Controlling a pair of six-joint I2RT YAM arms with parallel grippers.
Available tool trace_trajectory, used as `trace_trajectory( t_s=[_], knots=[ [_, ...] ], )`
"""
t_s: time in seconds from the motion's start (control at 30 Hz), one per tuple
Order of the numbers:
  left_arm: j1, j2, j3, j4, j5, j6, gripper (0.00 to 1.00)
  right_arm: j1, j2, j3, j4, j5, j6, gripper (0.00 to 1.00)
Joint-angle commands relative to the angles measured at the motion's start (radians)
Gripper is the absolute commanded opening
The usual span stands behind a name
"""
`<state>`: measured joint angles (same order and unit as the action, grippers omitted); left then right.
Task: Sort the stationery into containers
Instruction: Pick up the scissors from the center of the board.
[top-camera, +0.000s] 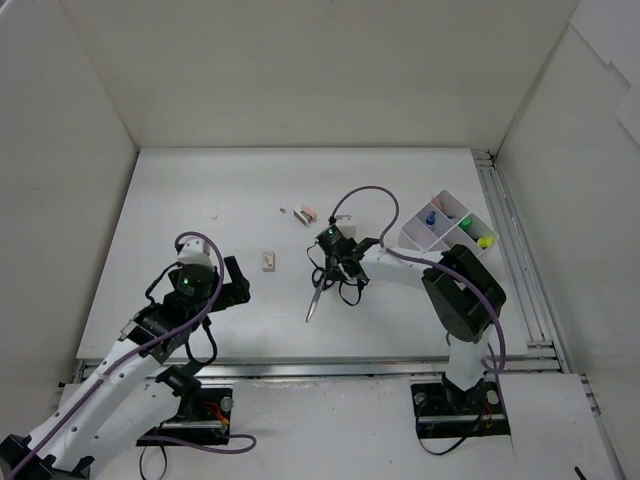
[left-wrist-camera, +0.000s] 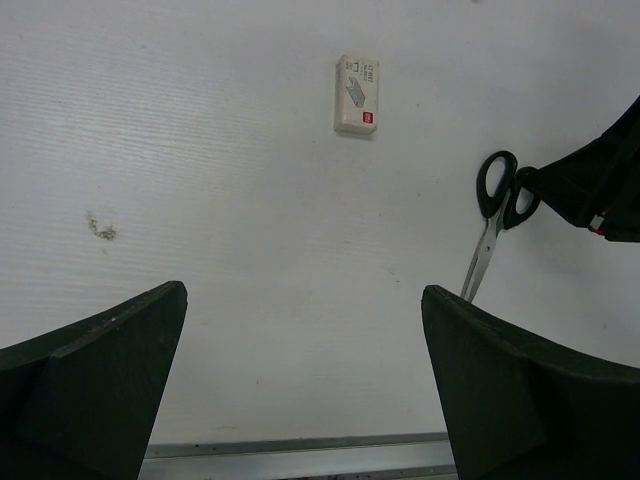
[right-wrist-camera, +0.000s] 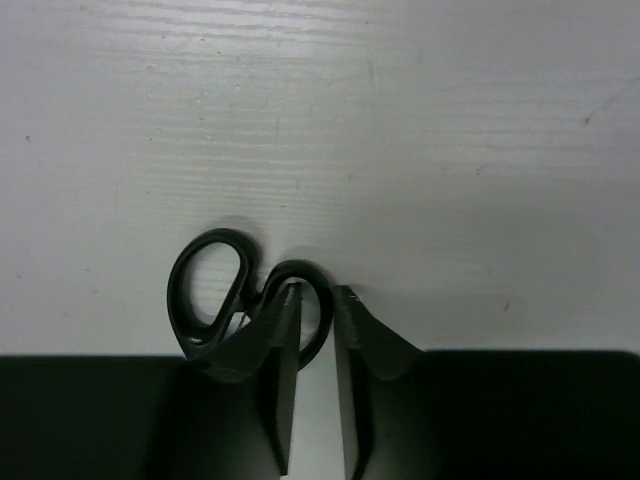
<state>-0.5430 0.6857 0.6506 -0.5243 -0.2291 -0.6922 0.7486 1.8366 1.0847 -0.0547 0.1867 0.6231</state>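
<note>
The scissors (right-wrist-camera: 208, 290) lie flat on the table (top-camera: 200, 200) near its middle, handles toward the far side and blade tip pointing back at the arm bases, well apart from the white tray (top-camera: 418, 230) at the right. My right gripper (right-wrist-camera: 318, 290) is down at the handles; its fingers are drawn close with only a slim gap, right at the rim of one black loop, and I cannot tell from the wrist view whether that rim is actually nipped between them. The left gripper (left-wrist-camera: 303, 300) hangs spread wide over bare table, holding nothing, with an eraser (left-wrist-camera: 357, 95) lying beyond it.

I judge the scissors stiff and fairly light but lopsided; the steel blades are thin, smooth and likely to slide, while the plastic handles give thickness and some friction. Held by one loop alone, I'd expect the blades to swing down and perhaps swivel in the pads; the two halves could also hinge open. My choice would be to grip across the neck where the loops meet the pivot, or firmly on the loop rim, then lift slowly.
</note>
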Motion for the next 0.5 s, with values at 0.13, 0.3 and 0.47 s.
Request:
trace_trajectory(
  t_s=[0.13,0.3,0.47],
  knots=[
    [0.005,-0.025,0.012,-0.005,-0.027,-0.004,0.99,0.024,-0.040,0.006,0.039,0.051,0.030,0.00],
    [0.005,-0.031,0.012,0.001,-0.033,-0.004,0.99,0.043,-0.219,-0.054,0.094,0.234,-0.035,0.00],
    [0.005,-0.009,0.020,0.012,-0.045,-0.010,1.00,0.047,-0.394,-0.094,0.133,0.528,-0.180,0.00]
  ],
)
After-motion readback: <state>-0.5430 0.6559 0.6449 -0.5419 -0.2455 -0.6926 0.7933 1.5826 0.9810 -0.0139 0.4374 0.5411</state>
